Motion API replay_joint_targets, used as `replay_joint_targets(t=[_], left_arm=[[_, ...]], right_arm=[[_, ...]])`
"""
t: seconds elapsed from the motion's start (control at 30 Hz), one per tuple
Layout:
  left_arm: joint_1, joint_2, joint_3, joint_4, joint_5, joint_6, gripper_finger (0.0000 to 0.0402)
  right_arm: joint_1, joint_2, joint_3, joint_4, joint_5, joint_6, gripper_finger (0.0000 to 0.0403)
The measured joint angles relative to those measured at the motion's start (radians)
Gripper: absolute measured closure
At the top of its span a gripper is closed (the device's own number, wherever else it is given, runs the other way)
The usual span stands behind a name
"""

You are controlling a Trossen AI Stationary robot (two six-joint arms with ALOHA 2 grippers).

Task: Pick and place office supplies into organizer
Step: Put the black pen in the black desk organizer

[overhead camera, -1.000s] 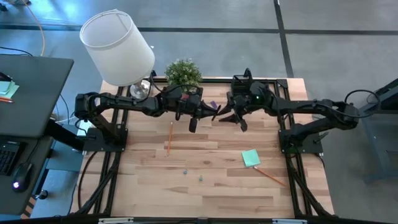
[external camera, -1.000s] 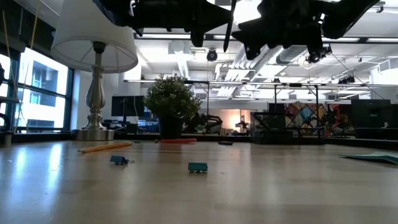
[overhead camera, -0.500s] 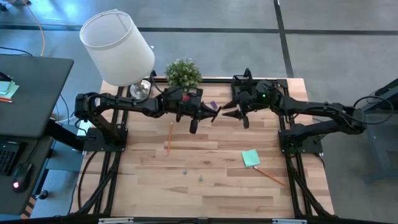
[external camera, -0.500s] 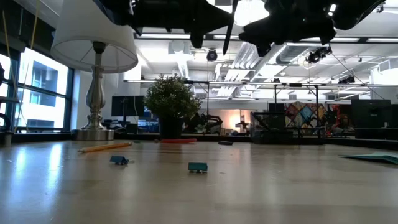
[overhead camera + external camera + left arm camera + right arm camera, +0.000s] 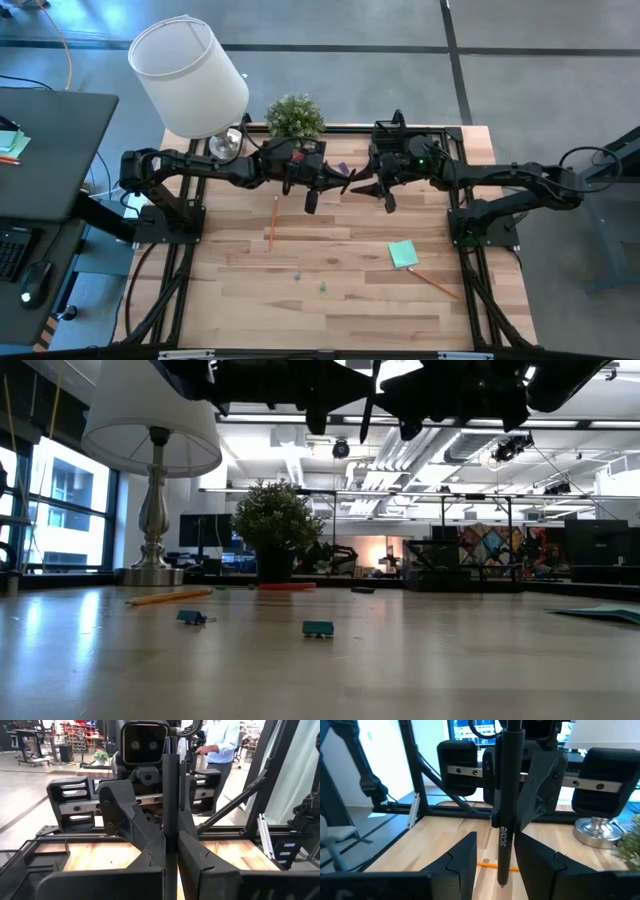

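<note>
While the dark pen [image 5: 506,820] hangs upright in the air over the far middle of the table [image 5: 350,300], the left gripper [image 5: 333,181] is clamped tight around its middle. The right gripper [image 5: 496,851] stands part-open around its lower part, fingers apparently clear of the barrel.

Risk: if the left releases before the right closes, the pen drops to the table. An off-centre closure would tilt it.

The pen is slim, black and round-barrelled, with white lettering near the tip.
</note>
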Motion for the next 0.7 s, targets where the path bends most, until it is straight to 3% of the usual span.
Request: replay_joint_targets(t=[0.7], left_arm=[[0.0, 0.002, -0.001, 0.046, 0.002, 0.0, 0.0396]], right_arm=[[-0.029, 0.014, 0.001, -0.032, 0.023, 0.013, 0.0274]])
